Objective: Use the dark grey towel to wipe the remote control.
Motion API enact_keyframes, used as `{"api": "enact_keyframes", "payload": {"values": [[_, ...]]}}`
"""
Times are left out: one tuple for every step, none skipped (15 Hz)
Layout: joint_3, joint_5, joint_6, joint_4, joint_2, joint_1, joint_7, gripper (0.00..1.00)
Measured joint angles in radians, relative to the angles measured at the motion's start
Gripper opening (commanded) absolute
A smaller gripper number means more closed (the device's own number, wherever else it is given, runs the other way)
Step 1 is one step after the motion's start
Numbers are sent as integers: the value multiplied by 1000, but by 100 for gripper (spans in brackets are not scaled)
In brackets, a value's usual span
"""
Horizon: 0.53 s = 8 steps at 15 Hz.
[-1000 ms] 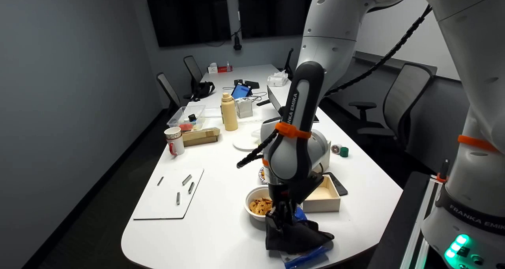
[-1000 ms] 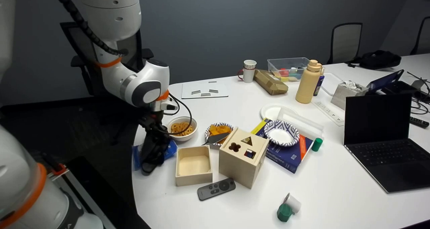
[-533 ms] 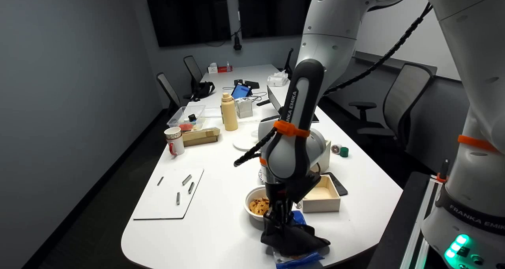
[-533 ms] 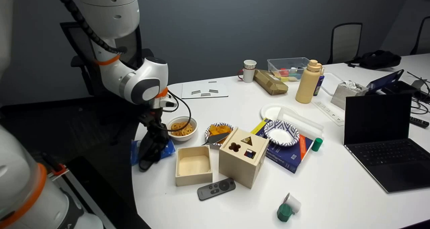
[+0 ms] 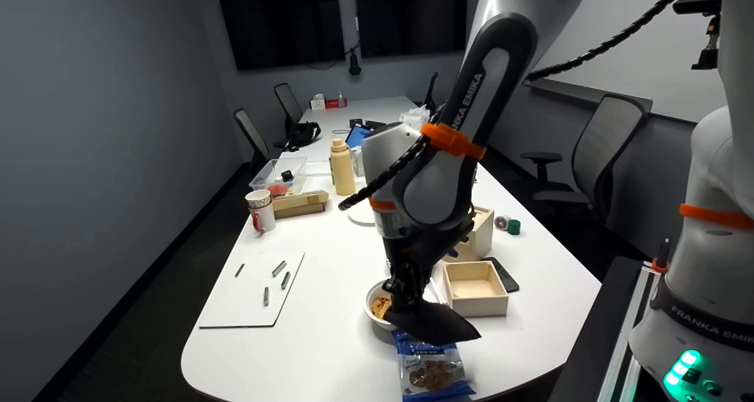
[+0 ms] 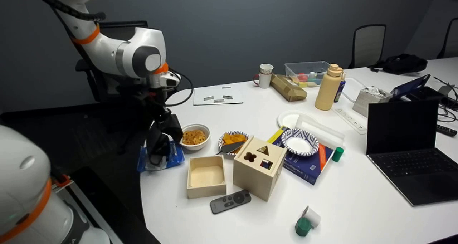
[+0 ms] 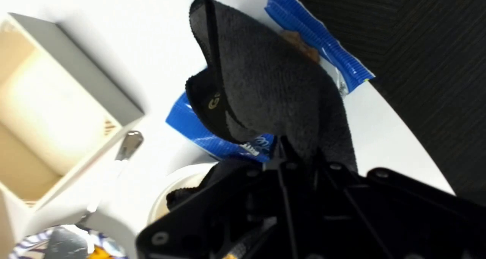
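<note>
The dark grey towel point(image 7: 273, 73) hangs folded from my gripper point(image 7: 300, 152), whose fingers are shut on it. The towel point(image 5: 433, 324) also shows in both exterior views point(image 6: 159, 140), above a blue snack bag point(image 5: 433, 369) at the table's near edge. My gripper point(image 5: 406, 296) is beside the cookie bowl, and a flap of towel overlaps the bowl's rim in the wrist view. The dark grey remote control point(image 6: 230, 201) lies flat on the table beside the wooden tray. It is partly hidden behind the tray in an exterior view point(image 5: 505, 277) and out of the wrist view.
The open wooden tray point(image 6: 206, 192) stands between towel and remote. A wooden shape box point(image 6: 256, 176) touches near the remote's far end. A cookie bowl point(image 6: 196, 146), a chip bowl point(image 6: 220, 144) with a spatula point(image 6: 232, 147), and a book point(image 6: 304, 169) are close by.
My gripper has risen with the towel, uncovering more of the snack bag. The bag has shifted slightly toward the table edge. The remote control and tray have not moved.
</note>
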Motion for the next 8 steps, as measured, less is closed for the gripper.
{"api": "enact_keyframes", "payload": {"values": [[-12, -41, -63, -2, -44, 5, 69, 2], [-19, -71, -122, -4, -84, 2, 129, 2], [-22, -96, -174, -7, -119, -6, 181, 2], [-24, -115, -218, -14, -151, -19, 227, 2], [-24, -134, -251, -23, -180, -35, 272, 2], [-24, -154, -272, -36, -205, -57, 316, 2], [-26, -175, -280, -52, -226, -80, 354, 2], [-28, -197, -282, -70, -242, -108, 391, 2]]}}
